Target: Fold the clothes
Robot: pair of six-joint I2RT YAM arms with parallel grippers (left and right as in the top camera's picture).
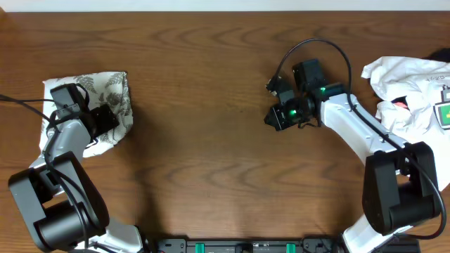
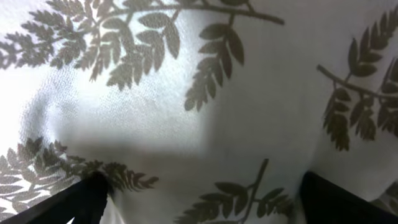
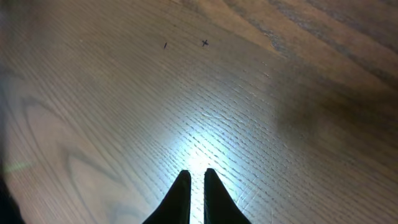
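Left gripper point(image 2: 208, 202) spread wide, holding nothing; the clothes point(image 2: 205, 106) lie directly beneath it, a compact bundle with no clear long axis. Right gripper point(image 3: 193, 190) nearly closed, empty, well apart over the table point(image 3: 261, 93).

Brown wooden table point(image 1: 211, 105); crumpled plain white garment point(image 1: 404, 84) with green-and-yellow tag point(image 1: 444, 114) at its right edge

Free: brown wooden table point(image 1: 211, 140), whole middle. Obstacles: white fern-printed fabric garment point(image 1: 112, 91), far left, under my left fingers point(image 2: 81, 199); crumpled plain white garment point(image 1: 404, 77), right edge.
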